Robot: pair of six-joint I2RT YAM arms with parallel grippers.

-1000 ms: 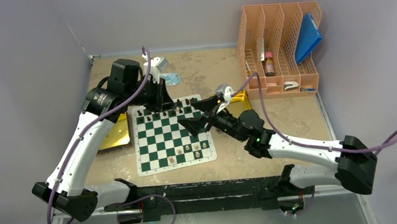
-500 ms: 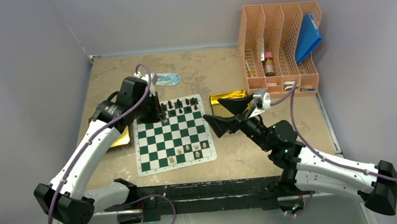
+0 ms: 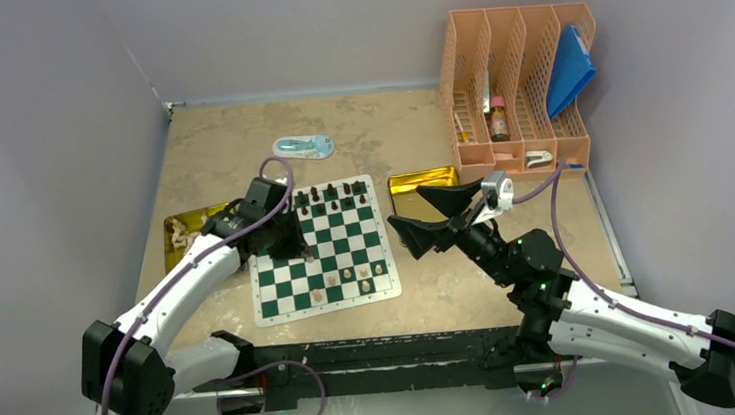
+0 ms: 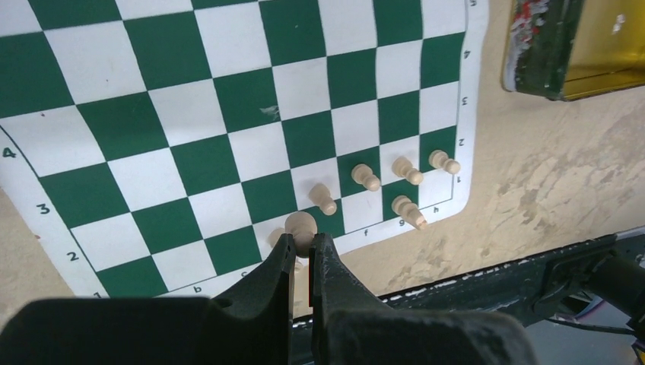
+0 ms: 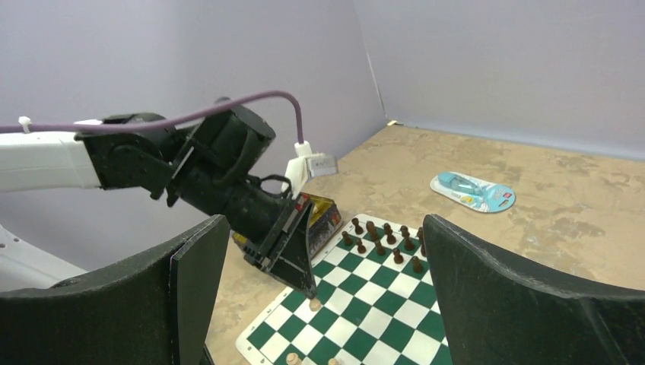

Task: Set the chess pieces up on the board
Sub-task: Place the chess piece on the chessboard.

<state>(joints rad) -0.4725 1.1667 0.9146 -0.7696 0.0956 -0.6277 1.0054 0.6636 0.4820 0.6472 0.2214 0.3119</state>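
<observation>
**Ana:** Claws first. The left claw [image 4: 303, 251] is pinched tight on a cream piece [image 4: 302, 226]. The right claw [image 3: 406, 207] hangs wide apart and empty, off the board's right edge.

**Ben:** And around them?

**Ana:** Biggest is the mottled tan surface [image 3: 387, 135], with an orange rack [image 3: 517, 74] at its far right. Then the board [image 3: 294, 274], green and white, sits in the middle. One gold tray [image 3: 168, 245] lies just beside its left edge with pale bits in it, and another tray [image 3: 421, 180] lies by its far right corner.

**Ben:** Where's the held piece?

**Ana:** Low over the board's left half. I can't tell whether its base touches yet. Dark pieces [image 3: 332, 192] line the far rows, and several cream pawns [image 4: 366, 177] stand near the near right corner.

**Ben:** How should it go down?

**Ana:** I'd say straight down, centred on a square in line with that pawn row. It should let go only once the base sits flat, part the fingers just a little so they don't clip a neighbour, then lift straight up.

**Ben:** Any writing?

**Ana:** Only the border marks: "2", "3", "4" on one edge and "f", "g", "h" along the near one. The print on the pack [image 3: 303, 147] behind the board is too small to read.
</observation>
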